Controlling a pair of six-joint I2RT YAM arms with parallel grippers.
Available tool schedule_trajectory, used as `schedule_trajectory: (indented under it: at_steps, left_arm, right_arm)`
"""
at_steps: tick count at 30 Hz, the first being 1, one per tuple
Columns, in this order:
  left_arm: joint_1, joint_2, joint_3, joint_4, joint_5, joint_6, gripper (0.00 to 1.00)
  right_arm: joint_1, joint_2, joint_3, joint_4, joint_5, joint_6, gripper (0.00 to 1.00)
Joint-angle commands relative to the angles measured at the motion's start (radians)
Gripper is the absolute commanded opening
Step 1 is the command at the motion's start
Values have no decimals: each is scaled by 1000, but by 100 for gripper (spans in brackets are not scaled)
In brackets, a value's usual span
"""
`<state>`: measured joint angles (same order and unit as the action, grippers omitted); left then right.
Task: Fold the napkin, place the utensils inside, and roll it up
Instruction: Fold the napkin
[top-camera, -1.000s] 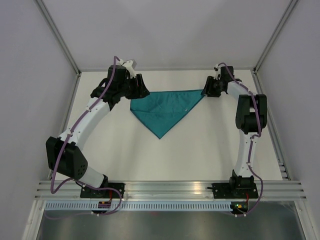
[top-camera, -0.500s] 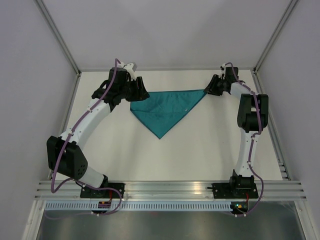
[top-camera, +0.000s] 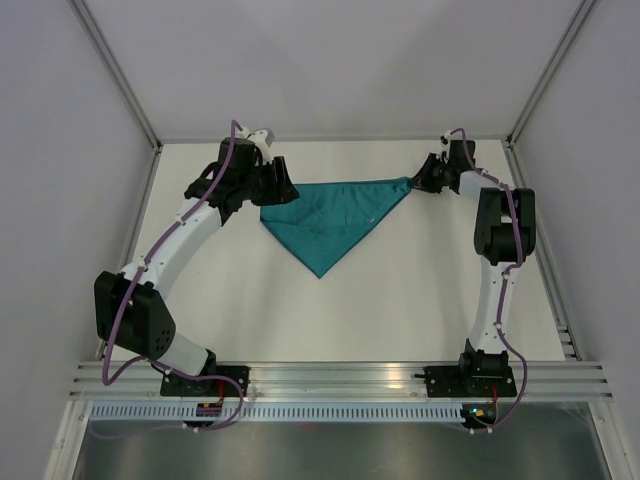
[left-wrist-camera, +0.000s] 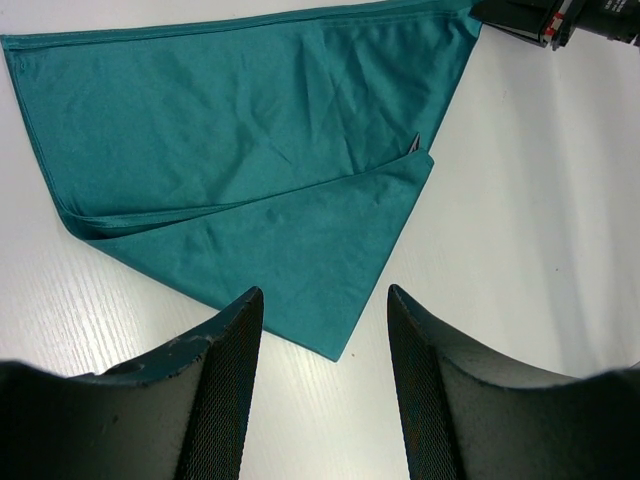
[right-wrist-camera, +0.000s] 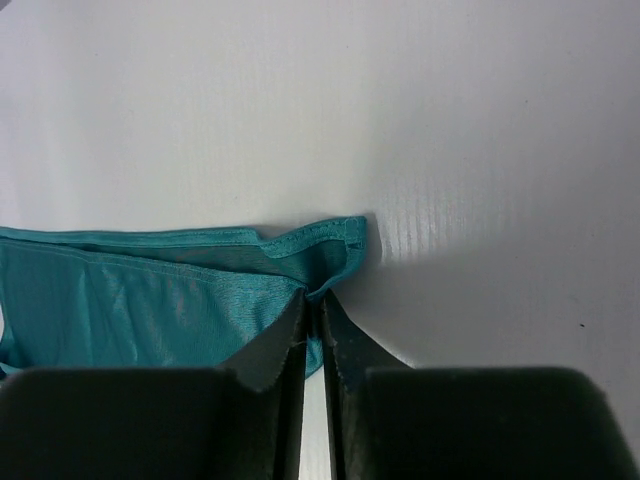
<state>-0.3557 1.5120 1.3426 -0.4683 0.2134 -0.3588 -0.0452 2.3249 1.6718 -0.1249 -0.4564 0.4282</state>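
While the white table (top-camera: 400, 300) fills most of the overhead view, the work sits at its far end. The napkin (top-camera: 325, 222) lies flat there, folded to a triangle, with its long edge away from my bases and its point toward them.

Right claw (right-wrist-camera: 314, 300): at the cloth's right corner, jaws drawn nearly together with the hemmed corner pinched between the tips. I count it a grip on the napkin, but a shallow one, since only the very tip of the corner is in.
Left claw (left-wrist-camera: 325, 292): half open, holding nothing, low over the opposite corner.

Judgement on the step: the folding is not finished, and this corner looks meant to be carried over.
- Check that both layers are in the pinch, not just the top hem.
- Lift only enough to clear the table.
- Travel in a low arc so the crease falls straight.
- Let the left claw pin or take its own corner so the triangle does not drag or skew.

A grip this thin could slip on soft fabric.

Around:
- Pale walls (top-camera: 60, 200) on both sides, well apart from the cloth.
- Rail (top-camera: 340, 378) across the near edge, carrying both bases, also well apart.
- In the way: only my own left claw, if the corner crosses toward it.
- No utensils that I can make out.
- One small pale sliver (left-wrist-camera: 414, 146) at the folded edge, too small to name.
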Motion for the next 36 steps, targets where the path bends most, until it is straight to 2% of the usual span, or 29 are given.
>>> schedule_trajectory:
  at_steps: [1, 11, 16, 22, 27, 36]
  left_arm:
    - [-6, -30, -8, 26, 15, -26, 58]
    - [-6, -32, -7, 34, 6, -38, 58]
    - [-6, -36, -5, 36, 0, -49, 58]
    - [-6, -58, -3, 37, -26, -80, 58]
    - [-6, -96, -6, 36, -61, -121, 58]
    - [-6, -153, -8, 20, -106, -172, 56]
  right_arm:
    - [-2, -65, -33, 88, -44, 32, 14]
    - [39, -268, -144, 156, -15, -87, 10]
    - [128, -375, -205, 153, -1, -178, 10]
    - [264, -499, -312, 128, 31, -333, 10]
    - [427, -567, -380, 67, 67, -484, 10]
    - [649, -566, -461, 25, 134, -624, 9]
